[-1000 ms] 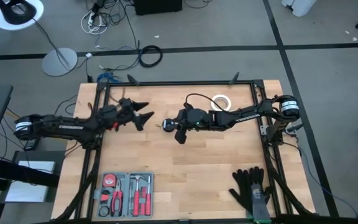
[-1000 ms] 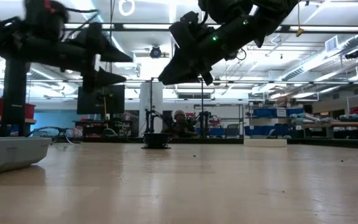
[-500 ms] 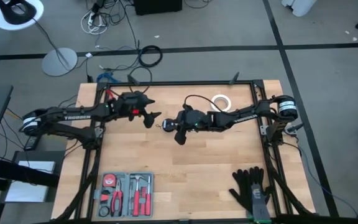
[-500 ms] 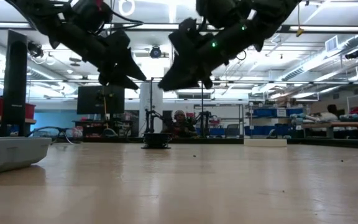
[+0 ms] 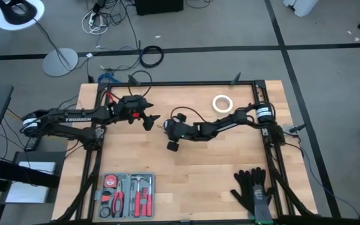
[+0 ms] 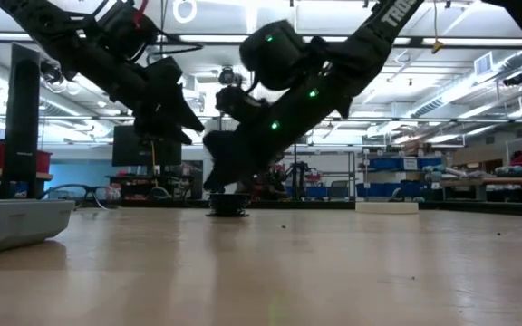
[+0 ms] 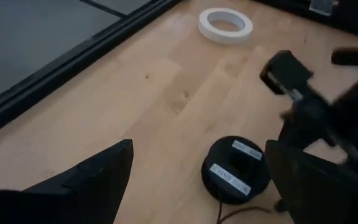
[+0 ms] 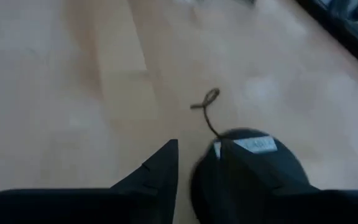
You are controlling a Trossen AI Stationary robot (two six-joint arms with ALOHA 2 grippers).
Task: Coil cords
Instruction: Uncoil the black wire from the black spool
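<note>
Lying flat on the pale wooden table (image 5: 211, 162) near its middle: small round black puck (image 7: 236, 170) with two white labels, thin black cord (image 8: 207, 112) trailing off it in a small loop. Hovering beside the puck, left gripper (image 5: 150, 120) with jaws spread wide, holding nothing. Reaching down just over the puck (nearly touching), right gripper (image 5: 169, 128), jaws narrowly parted. Sitting well apart: white tape ring (image 5: 222, 103).
</note>
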